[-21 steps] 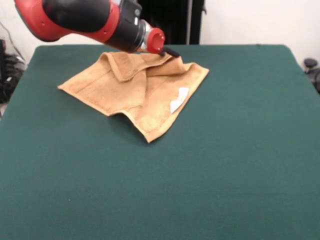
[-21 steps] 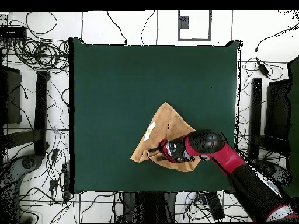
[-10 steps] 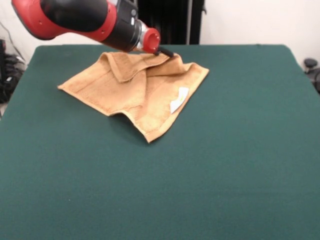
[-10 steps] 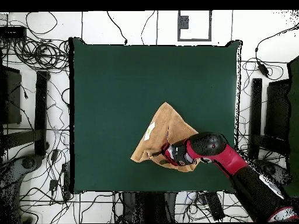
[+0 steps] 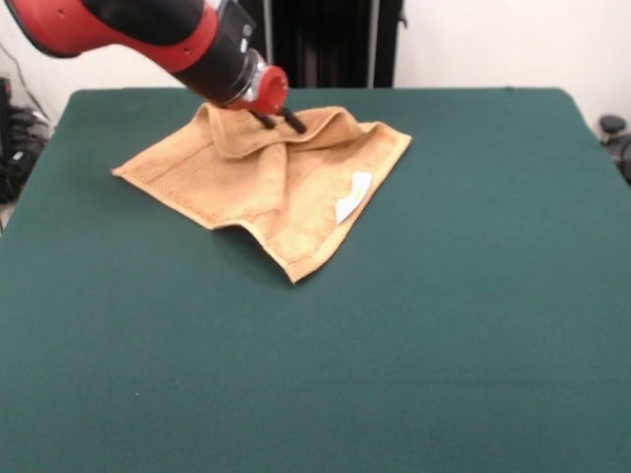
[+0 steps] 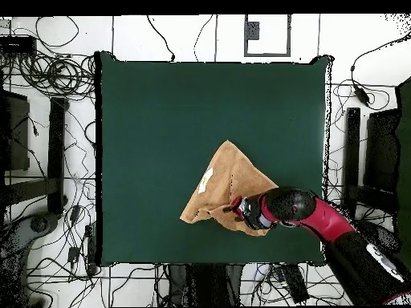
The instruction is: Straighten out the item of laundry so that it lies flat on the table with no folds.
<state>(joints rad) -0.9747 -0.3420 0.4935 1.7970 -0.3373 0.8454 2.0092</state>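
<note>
The item of laundry (image 5: 261, 182), a tan-orange terry towel, lies rumpled on the far left part of the green table (image 5: 444, 325). Its far edge is bunched into a raised fold, and a white tag (image 5: 352, 195) shows on its right side. My gripper (image 5: 279, 121) hangs on the red and black arm over that far fold. Its two black fingers (image 5: 294, 122) stand apart, tips at the cloth. From overhead, the towel (image 6: 225, 180) sits near the table's (image 6: 160, 120) lower edge, with the gripper (image 6: 236, 208) over its lower right part.
Green cloth stretches wide in front of and to the right of the towel. A black stand (image 5: 335, 39) rises behind the table's far edge. Cables and dark equipment (image 6: 56, 144) ring the table on the floor.
The arm has swung left in the front view, carrying the gripper from the towel's far right corner to the middle of its far fold. The fingers now show spread apart. The fold has shifted slightly.
</note>
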